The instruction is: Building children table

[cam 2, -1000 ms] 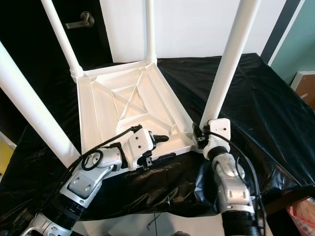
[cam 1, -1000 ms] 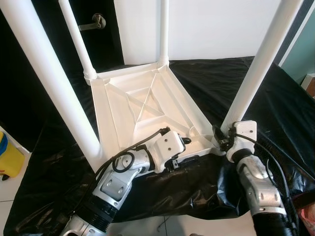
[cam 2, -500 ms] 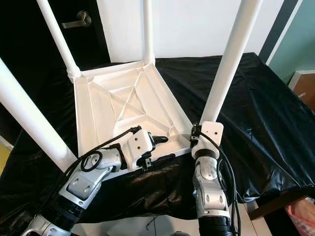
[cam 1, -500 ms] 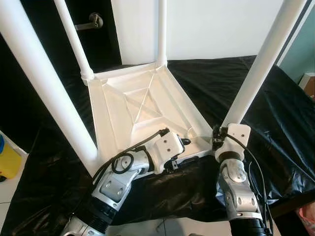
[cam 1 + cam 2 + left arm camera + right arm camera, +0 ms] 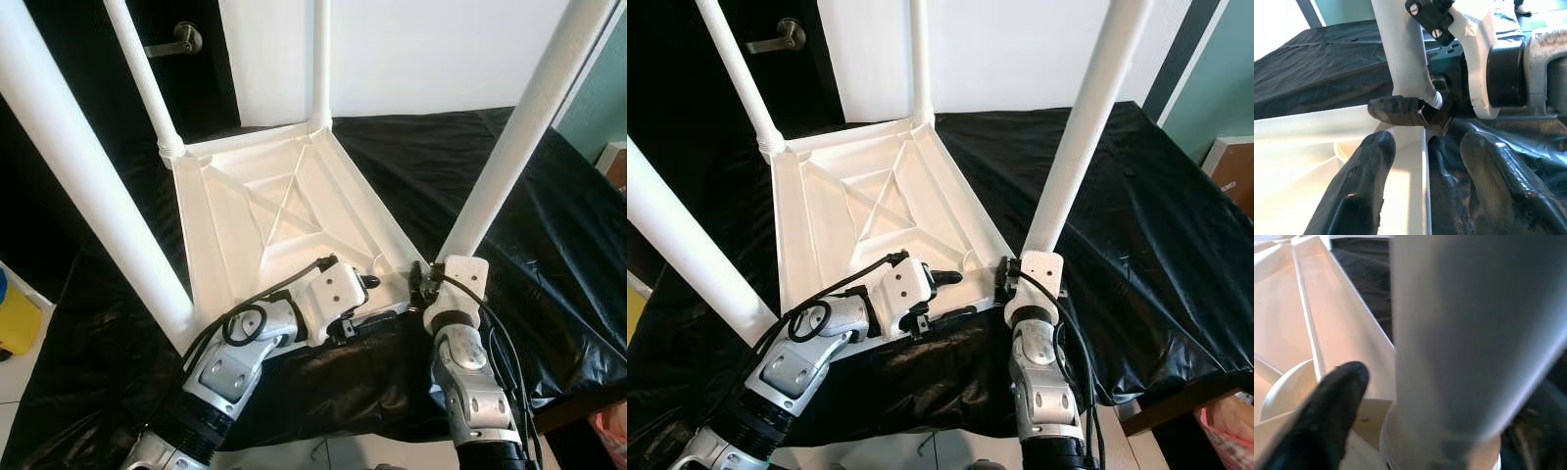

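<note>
A white plastic children's table (image 5: 284,196) lies upside down on a black sheet, its legs pointing up. My left gripper (image 5: 384,297) is at the near rim of the tabletop. It is open, one finger inside the rim and one outside, as the left wrist view shows (image 5: 1422,161). My right gripper (image 5: 421,279) is at the foot of the near right leg (image 5: 500,166), by the table's corner. It looks open around that leg. In the right wrist view one black finger (image 5: 1327,406) lies beside the leg (image 5: 1474,333).
The black sheet (image 5: 549,255) covers the work surface and drops off at the near edge. A yellow object (image 5: 15,318) sits on the floor at the left. Behind are a white wall and a dark door with a handle (image 5: 176,39). A brown box (image 5: 1229,162) stands at the right.
My right arm has swung in to the left, closer to the table's corner, staying at the foot of the near right leg. The left gripper stays at the rim.
</note>
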Tool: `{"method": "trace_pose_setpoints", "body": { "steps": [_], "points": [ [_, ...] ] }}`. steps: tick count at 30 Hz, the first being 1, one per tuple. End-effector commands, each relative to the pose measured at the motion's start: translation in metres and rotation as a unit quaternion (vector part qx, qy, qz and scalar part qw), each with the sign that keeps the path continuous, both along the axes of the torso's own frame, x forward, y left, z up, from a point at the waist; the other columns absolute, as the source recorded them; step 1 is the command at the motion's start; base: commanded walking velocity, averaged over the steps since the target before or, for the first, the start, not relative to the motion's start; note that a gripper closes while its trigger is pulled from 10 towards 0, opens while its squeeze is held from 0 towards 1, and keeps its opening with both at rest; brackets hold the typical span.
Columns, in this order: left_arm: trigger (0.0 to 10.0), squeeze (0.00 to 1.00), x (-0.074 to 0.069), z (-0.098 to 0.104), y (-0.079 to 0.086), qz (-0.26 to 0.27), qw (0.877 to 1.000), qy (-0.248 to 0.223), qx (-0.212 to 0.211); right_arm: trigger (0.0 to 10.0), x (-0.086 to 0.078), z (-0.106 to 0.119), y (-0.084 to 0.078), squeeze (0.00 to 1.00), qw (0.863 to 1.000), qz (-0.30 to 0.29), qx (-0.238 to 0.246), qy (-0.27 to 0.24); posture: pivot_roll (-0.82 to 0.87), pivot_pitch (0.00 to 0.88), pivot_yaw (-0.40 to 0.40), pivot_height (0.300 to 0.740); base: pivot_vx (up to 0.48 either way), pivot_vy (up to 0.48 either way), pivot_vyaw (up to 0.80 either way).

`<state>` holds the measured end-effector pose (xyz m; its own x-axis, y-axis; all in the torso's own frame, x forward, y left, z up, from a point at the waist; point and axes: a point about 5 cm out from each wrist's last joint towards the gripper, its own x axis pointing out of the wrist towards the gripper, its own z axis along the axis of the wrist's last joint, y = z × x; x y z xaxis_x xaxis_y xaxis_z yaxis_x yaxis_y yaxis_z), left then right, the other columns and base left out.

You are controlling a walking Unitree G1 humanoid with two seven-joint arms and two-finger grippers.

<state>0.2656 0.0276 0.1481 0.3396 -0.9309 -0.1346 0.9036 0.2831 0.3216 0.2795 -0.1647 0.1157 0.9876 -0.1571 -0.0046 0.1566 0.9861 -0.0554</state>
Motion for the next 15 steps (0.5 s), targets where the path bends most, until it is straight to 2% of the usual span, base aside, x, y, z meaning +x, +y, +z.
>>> {"method": "trace_pose_setpoints", "body": {
  "steps": [1, 4, 5, 6, 7, 8, 9, 10, 13, 14, 15],
  "points": [
    [10.0, 0.00, 0.001, -0.001, 0.002, 0.015, 1.000, 0.001, 0.001, 10.0, -0.001, 0.001, -0.003, 1.00, 1.000, 0.009, 0.002, -0.005, -0.14, 0.054, 0.017, 0.740, 0.000, 0.000, 0.00],
    [10.0, 0.00, 0.001, -0.001, 0.002, 0.016, 1.000, -0.001, 0.002, 10.0, -0.001, 0.004, -0.010, 1.00, 1.000, 0.024, -0.009, -0.011, -0.15, 0.059, 0.018, 0.740, 0.000, 0.000, 0.00],
    [10.0, 0.00, 0.001, -0.001, 0.002, 0.016, 1.000, 0.002, 0.001, 10.0, -0.002, 0.007, -0.015, 1.00, 0.998, 0.064, -0.004, -0.023, -0.15, 0.063, 0.021, 0.740, 0.000, 0.000, 0.00],
    [10.0, 0.00, 0.001, -0.001, 0.002, 0.016, 1.000, 0.002, 0.001, 10.0, -0.002, 0.007, -0.015, 1.00, 0.998, 0.064, -0.004, -0.023, -0.15, 0.063, 0.021, 0.740, 0.000, 0.000, 0.00],
    [10.0, 0.00, 0.000, -0.002, 0.002, 0.016, 1.000, 0.003, 0.001, 10.0, -0.003, 0.008, -0.020, 0.42, 0.996, 0.085, -0.006, -0.028, -0.15, 0.063, 0.021, 0.740, 0.000, 0.000, 0.00],
    [10.0, 0.00, 0.000, -0.002, 0.003, 0.016, 1.000, 0.003, 0.002, 10.0, -0.004, 0.009, -0.024, 0.00, 0.993, 0.110, -0.005, -0.030, -0.15, 0.063, 0.023, 0.740, 0.000, 0.000, 0.00],
    [10.0, 0.00, 0.000, -0.002, 0.003, 0.016, 1.000, 0.003, 0.002, 10.0, -0.005, 0.009, -0.028, 0.00, 0.991, 0.134, -0.007, -0.029, -0.15, 0.063, 0.024, 0.740, 0.000, 0.000, 0.00],
    [10.0, 0.00, 0.000, -0.002, 0.003, 0.016, 1.000, 0.003, 0.002, 10.0, -0.005, 0.009, -0.028, 0.00, 0.991, 0.134, -0.007, -0.029, -0.15, 0.063, 0.024, 0.740, 0.000, 0.000, 0.00],
    [10.0, 0.00, 0.001, -0.002, 0.004, 0.015, 1.000, 0.003, 0.004, 10.0, -0.005, 0.011, -0.035, 0.00, 0.977, 0.213, -0.022, -0.023, -0.15, 0.059, 0.030, 0.740, 0.000, 0.000, 0.00],
    [10.0, 0.00, 0.001, -0.002, 0.004, 0.015, 1.000, 0.003, 0.004, 10.0, -0.005, 0.011, -0.035, 0.00, 0.977, 0.213, -0.022, -0.023, -0.15, 0.059, 0.030, 0.740, 0.000, 0.000, 0.00],
    [10.0, 0.00, 0.002, -0.002, 0.004, 0.014, 1.000, 0.003, 0.005, 10.0, -0.003, 0.013, -0.039, 0.00, 0.965, 0.262, -0.030, -0.012, -0.15, 0.057, 0.032, 0.740, 0.000, 0.000, 0.00]
  ]
}}
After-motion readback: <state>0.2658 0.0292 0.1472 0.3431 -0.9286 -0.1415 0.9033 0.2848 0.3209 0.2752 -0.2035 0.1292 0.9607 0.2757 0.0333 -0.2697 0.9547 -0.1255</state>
